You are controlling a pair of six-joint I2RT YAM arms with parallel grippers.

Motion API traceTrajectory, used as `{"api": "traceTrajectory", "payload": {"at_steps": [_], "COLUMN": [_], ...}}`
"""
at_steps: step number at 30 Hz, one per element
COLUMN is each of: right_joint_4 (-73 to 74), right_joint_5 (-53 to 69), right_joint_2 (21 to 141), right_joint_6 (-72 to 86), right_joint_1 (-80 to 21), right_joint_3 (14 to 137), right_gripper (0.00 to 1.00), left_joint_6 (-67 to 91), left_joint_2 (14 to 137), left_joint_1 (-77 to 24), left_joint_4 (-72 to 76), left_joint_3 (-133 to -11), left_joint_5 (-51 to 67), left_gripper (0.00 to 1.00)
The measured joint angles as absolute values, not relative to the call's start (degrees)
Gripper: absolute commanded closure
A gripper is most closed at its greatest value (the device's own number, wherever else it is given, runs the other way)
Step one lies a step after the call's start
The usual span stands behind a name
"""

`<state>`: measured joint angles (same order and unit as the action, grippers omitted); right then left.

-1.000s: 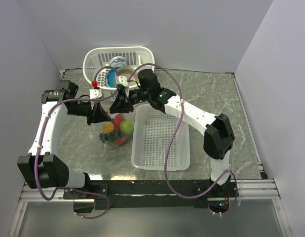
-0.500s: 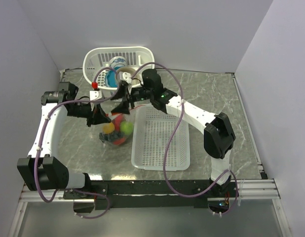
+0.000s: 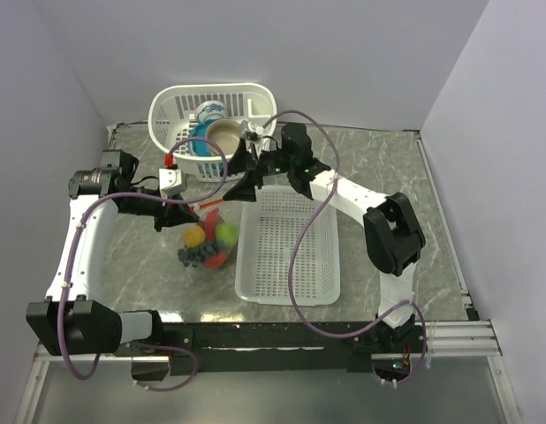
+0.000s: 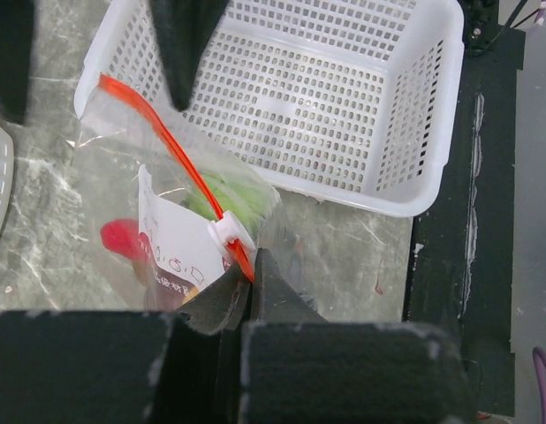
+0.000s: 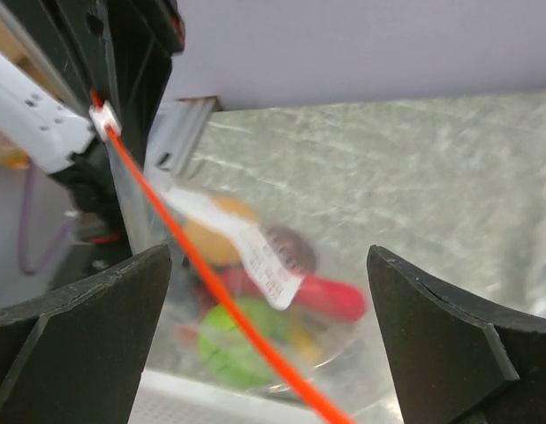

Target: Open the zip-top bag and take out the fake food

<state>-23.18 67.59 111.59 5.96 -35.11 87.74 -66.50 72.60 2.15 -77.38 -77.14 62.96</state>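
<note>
Two grippers are meeting over the zip-top bag (image 3: 206,231) in the top view. The left gripper (image 3: 190,215) is reaching in at one end of the orange-red zip strip (image 3: 212,204), and the right gripper (image 3: 238,174) is hanging at the other end, near the round white basket (image 3: 180,102) at the back. The bag is hanging from the left gripper above the table (image 3: 379,168) just left of the flat white basket (image 3: 330,265), with the fake food (image 3: 195,236) showing through the plastic inside it. From the left wrist, the left gripper's fingers (image 4: 275,291) are pressing together on the strip just beside the white slider (image 4: 227,233), so this claw is clamped on the bag's mouth. The right gripper's two black fingers are showing at the top edge, the strip's far end lying between them. From the right wrist, the right gripper's fingers (image 5: 87,327) are standing wide apart and gripping nothing. The strip is running diagonally through the gap, and whether it is touching either finger is impossible to tell. Green, red and orange pieces are lying blurred inside the bag beyond.
</note>
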Motion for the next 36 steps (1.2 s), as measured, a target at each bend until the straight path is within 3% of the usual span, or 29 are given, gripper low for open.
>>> {"api": "traceTrajectory", "payload": {"at_steps": [7, 15, 18, 19, 22, 33, 36], "right_joint_4": [-32.75, -33.12, -30.20, -29.23, -26.72, -15.09, -13.19], "right_joint_5": [71.00, 71.81, 71.05, 70.74, 69.54, 65.36, 64.79], "right_joint_2": [111.57, 111.33, 111.33, 111.31, 111.31, 111.33, 111.35], "right_joint_6": [14.46, 14.31, 11.81, 10.94, 8.84, 0.32, -1.04], "right_joint_1": [-37.52, -40.91, -41.17, -41.23, -41.50, -43.90, -44.18], "right_joint_3": [83.85, 84.42, 86.00, 86.50, 88.27, 94.59, 95.18], "right_gripper": [0.00, 0.01, 0.09, 0.17, 0.28, 0.28, 0.36], "left_joint_6": [-67.13, -68.29, -68.36, -68.36, -68.38, -68.40, -68.40], "left_joint_2": [74.08, 74.89, 74.89, 74.89, 74.89, 74.87, 74.85], "left_joint_1": [2.15, 2.15, 2.15, 2.15, 2.15, 2.15, 2.15], "left_joint_4": [-77.38, -77.36, -77.38, -77.36, -77.38, -77.36, -77.38], "left_joint_3": [-77.14, -77.14, -77.14, -77.14, -77.14, -77.10, -77.10], "left_joint_5": [63.20, 63.24, 63.24, 63.24, 63.24, 63.18, 63.18], "left_gripper": [0.99, 0.99, 0.99, 0.99, 0.99, 0.98, 0.98]}}
